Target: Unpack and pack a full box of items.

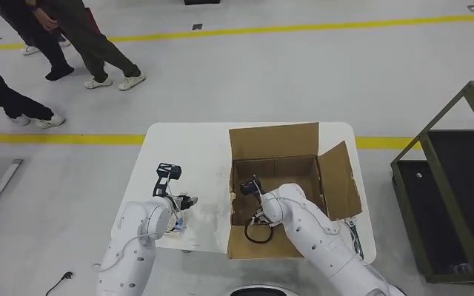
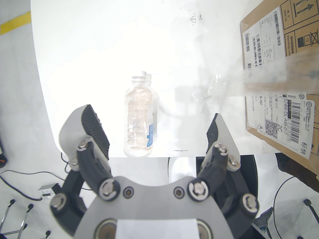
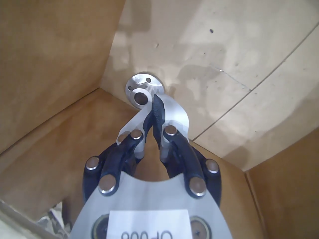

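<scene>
A: What has the right tool (image 3: 153, 103) got?
B: It is pinched together, tips touching a metal flange (image 3: 139, 91) just ahead, deep in the cardboard box's (image 3: 224, 50) corner. I cannot tell if it truly grips. Walls crowd both sides, so straight up looks the safest way out.
A: The left tool (image 2: 152, 119)?
B: Spread wide, empty. A water bottle (image 2: 138, 123) sits just ahead, likely unpacked, at the tabletop's (image 2: 99, 38) edge, with bare room beyond.
</scene>
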